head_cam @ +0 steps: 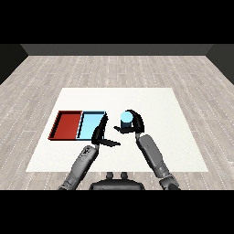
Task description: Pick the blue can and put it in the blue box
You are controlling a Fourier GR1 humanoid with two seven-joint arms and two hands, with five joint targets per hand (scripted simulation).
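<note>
The blue can (125,120) stands upright in my right hand (134,123), whose fingers and thumb curl round it, just right of the trays over the white table. The light blue tray (90,124) lies to the can's left, next to the red tray (66,124). My left hand (100,133) hovers at the blue tray's right edge with straight fingers and thumb stuck out, holding nothing.
The white table (160,105) spreads wide to the right and behind the trays. Both trays hold nothing. Grey wooden floor surrounds the table.
</note>
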